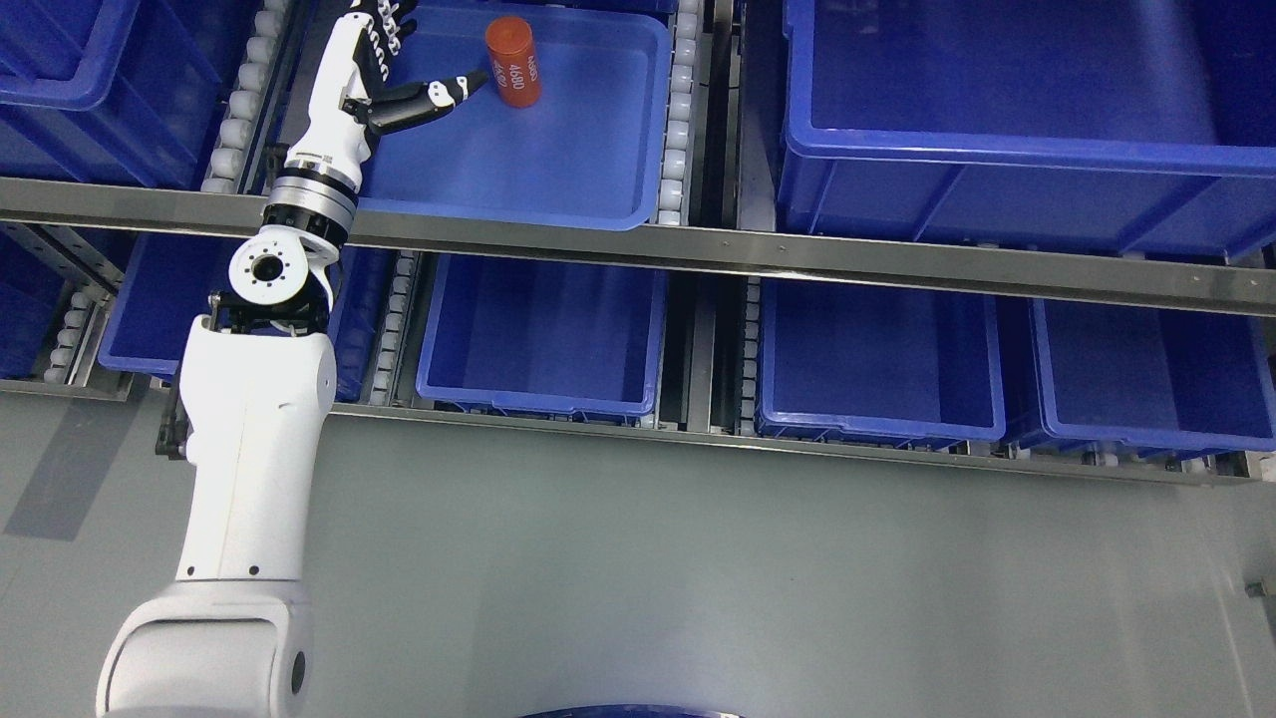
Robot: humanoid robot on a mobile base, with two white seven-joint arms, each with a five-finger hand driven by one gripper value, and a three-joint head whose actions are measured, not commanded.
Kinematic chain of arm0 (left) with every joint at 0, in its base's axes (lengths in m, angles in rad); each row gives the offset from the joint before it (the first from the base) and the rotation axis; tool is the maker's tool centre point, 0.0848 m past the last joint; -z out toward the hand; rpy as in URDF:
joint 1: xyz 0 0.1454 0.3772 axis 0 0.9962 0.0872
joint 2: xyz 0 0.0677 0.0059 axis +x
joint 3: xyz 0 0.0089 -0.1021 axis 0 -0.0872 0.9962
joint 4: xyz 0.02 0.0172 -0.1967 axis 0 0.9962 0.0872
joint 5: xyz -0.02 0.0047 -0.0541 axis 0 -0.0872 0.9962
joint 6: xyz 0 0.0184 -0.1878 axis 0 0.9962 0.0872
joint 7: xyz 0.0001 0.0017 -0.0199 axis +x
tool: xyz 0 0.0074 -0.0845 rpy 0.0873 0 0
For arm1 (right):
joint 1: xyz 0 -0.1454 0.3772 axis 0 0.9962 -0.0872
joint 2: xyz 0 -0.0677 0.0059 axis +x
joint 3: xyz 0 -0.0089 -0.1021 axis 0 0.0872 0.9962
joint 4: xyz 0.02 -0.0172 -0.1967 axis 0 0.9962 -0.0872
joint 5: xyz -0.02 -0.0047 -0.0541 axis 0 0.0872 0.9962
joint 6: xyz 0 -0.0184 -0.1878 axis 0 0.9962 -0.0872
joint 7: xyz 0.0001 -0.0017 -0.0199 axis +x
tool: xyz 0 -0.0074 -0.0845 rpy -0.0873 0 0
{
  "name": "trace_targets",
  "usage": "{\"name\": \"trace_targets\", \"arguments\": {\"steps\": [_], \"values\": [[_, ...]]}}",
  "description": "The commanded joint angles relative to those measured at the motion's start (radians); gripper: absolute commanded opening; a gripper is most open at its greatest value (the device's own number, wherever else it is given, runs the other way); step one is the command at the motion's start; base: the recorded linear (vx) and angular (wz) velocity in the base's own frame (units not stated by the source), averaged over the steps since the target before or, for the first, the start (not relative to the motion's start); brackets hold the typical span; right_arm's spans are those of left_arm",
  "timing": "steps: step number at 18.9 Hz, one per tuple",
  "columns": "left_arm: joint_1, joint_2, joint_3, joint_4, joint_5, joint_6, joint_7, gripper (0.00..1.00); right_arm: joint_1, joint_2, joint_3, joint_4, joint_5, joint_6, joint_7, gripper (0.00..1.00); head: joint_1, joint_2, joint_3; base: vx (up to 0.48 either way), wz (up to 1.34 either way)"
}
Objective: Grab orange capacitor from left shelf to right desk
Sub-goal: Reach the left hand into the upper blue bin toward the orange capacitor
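An orange capacitor with white print stands in a shallow blue tray on the upper shelf level, near the tray's far side. My left hand reaches up over the tray's left part, its fingers spread and empty. The thumb tip points at the capacitor's lower left side, a small gap away. The other fingers run up past the top edge of the picture. My white left arm rises from the lower left. The right arm does not show.
A metal shelf rail crosses the view under the tray. A large deep blue bin stands to the right on the upper level. Several blue bins sit on the lower level. Roller tracks separate the lanes. Grey floor lies below.
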Motion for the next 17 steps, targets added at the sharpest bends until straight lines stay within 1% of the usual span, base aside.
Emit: {"name": "trace_targets", "arguments": {"steps": [1, 4, 6, 10, 14, 17], "values": [[-0.108, -0.017, -0.076, 0.298, -0.012, 0.01, -0.004, 0.99, -0.002, -0.017, -0.011, -0.034, 0.005, 0.0, 0.001, 1.0, 0.0, 0.0, 0.0, 0.0, 0.0], [-0.151, -0.026, -0.116, 0.402, -0.013, 0.005, -0.002, 0.99, -0.003, -0.017, -0.011, -0.034, 0.005, 0.0, 0.001, 1.0, 0.0, 0.0, 0.0, 0.0, 0.0], [-0.165, -0.028, -0.138, 0.435, -0.015, 0.003, -0.002, 0.99, -0.002, -0.017, -0.011, -0.034, 0.005, 0.0, 0.001, 1.0, 0.0, 0.0, 0.0, 0.0, 0.0], [-0.196, -0.023, -0.136, 0.49, -0.047, -0.012, -0.001, 0.99, -0.002, -0.017, -0.011, -0.034, 0.005, 0.0, 0.001, 1.0, 0.0, 0.0, 0.0, 0.0, 0.0], [-0.222, -0.034, -0.139, 0.547, -0.047, -0.027, -0.002, 0.95, -0.002, -0.017, -0.011, -0.034, 0.005, 0.0, 0.001, 1.0, 0.0, 0.0, 0.0, 0.0, 0.0], [-0.233, -0.04, -0.142, 0.557, -0.05, -0.027, 0.001, 0.9, -0.002, -0.017, -0.011, -0.034, 0.005, 0.0, 0.001, 1.0, 0.0, 0.0, 0.0, 0.0, 0.0]]}}
